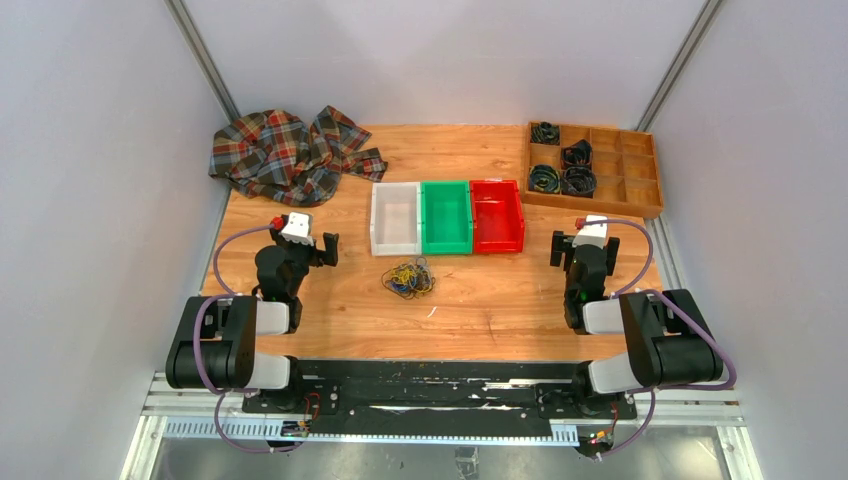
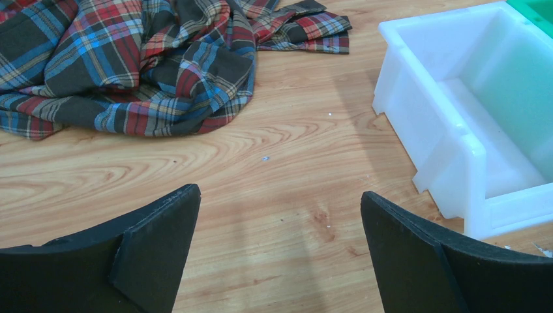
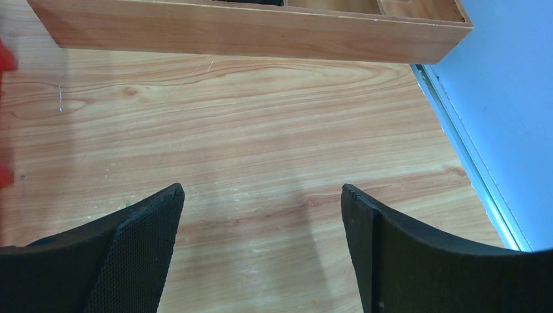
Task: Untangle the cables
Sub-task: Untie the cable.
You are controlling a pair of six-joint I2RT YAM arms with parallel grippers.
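Light wooden table (image 1: 500,310): task looks not started. Crumpled red-blue plaid cloth (image 1: 290,155) lies at the far left, not involved. Wooden compartment tray (image 1: 595,205) at the far right holds thick black coiled cords, not the task's items. Row of white plastic bin (image 1: 395,218), green plastic bin (image 1: 446,216) and red plastic bin (image 1: 497,214) sits mid-table; all three look empty from above.

Left gripper (image 2: 280,215) has its jaws spread wide, nothing between them, over bare wood near the white bin. Right gripper (image 3: 261,208) is also spread wide and empty, near the tray.

Thin yellow-orange, blue and black cables (image 1: 408,280) sit in one knotted clump just in front of the bins, between the arms, apart from both. No strand is separated; all the untangling is left.
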